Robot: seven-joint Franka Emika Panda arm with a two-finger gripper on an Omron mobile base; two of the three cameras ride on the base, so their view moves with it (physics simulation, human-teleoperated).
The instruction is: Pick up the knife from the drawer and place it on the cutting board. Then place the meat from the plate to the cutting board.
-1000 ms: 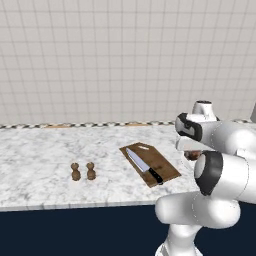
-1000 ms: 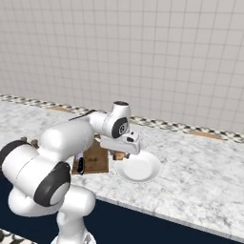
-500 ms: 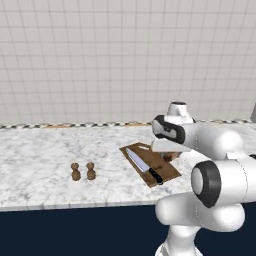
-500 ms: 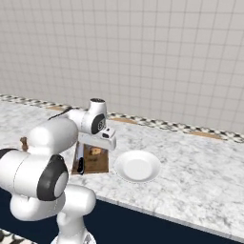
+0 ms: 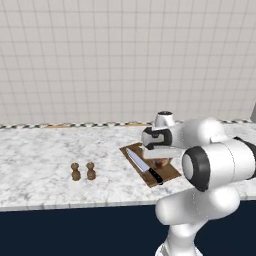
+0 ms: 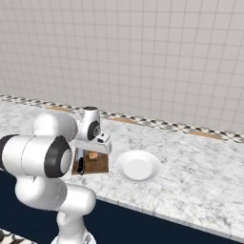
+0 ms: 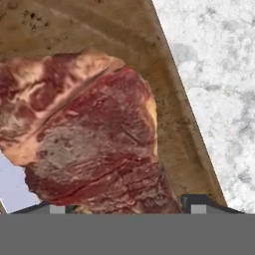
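The gripper [image 5: 161, 161] hung low over the board [image 5: 170, 174], with the meat [image 5: 161, 163] just under the hand. In the hand view the meat [image 7: 89, 134] sat between the two fingertips [image 7: 199, 203], which stood wide apart at either side of it; whether they pressed on it or it simply lay there I cannot tell. The same view showed the board [image 7: 169, 99] beneath the meat, its edge running against the marble counter [image 7: 219, 89], and a sliver of pale blade at the lower left, beside the meat.

From the left base view the knife [image 5: 144, 167] lay flat on the board, blade toward the wall and black handle toward the counter's front edge, just left of the meat. Two small brown shakers [image 5: 83, 171] stood side by side on the counter [image 5: 40, 155], well apart from the board to its left.

From the right base view the plate [image 6: 137, 166] sat on the counter just right of the board [image 6: 97, 165], and the meat [image 6: 93, 156] showed as a small brown lump under the hand [image 6: 95, 143]. The dark navy cabinet front [image 5: 75, 230] ran below the counter edge; no drawer line could be made out on it
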